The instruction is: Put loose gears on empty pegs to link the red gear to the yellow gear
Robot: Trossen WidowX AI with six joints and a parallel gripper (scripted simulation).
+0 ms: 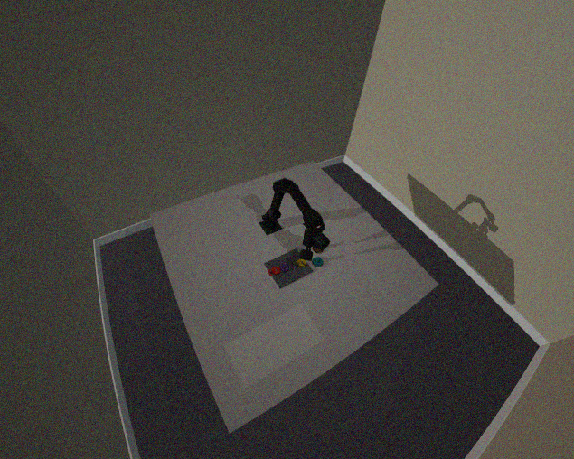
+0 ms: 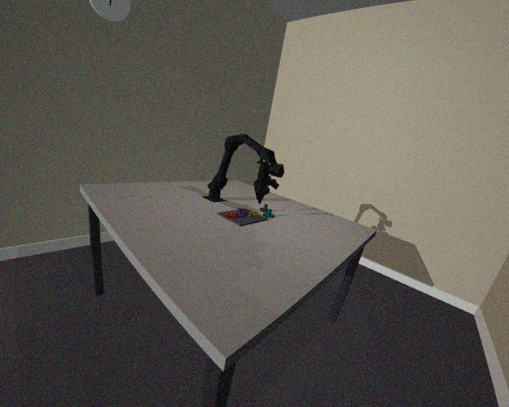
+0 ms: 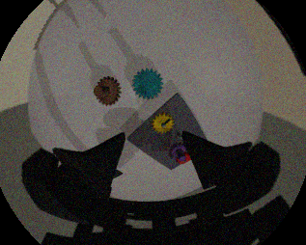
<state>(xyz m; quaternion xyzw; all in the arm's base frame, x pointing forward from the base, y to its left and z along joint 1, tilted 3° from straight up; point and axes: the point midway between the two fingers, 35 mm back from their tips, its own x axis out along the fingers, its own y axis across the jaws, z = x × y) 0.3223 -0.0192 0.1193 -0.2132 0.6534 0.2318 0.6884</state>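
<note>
My gripper [image 1: 306,254] [image 2: 260,202] [image 3: 153,134] is open and empty, raised above the table near the yellow side of the grey board [image 1: 281,284] [image 2: 241,223] [image 3: 144,137]. The red gear [image 1: 275,270] [image 2: 230,215] [image 3: 183,158] and striped yellow gear [image 1: 301,263] [image 2: 254,213] [image 3: 159,123] are on the board. A purple gear [image 1: 285,267] [image 2: 240,212] [image 3: 179,152] stands between them, close beside red; its seating is too small to tell. A teal gear [image 1: 317,261] [image 2: 268,214] [image 3: 148,84] and brown gear [image 2: 264,208] [image 3: 107,91] stand off the board.
The pale table [image 1: 277,394] [image 2: 193,271] extends around the board. The arm's dark base [image 1: 270,227] [image 2: 213,198] is behind the board. The right finger partly covers the board near the red and purple gears in the wrist view.
</note>
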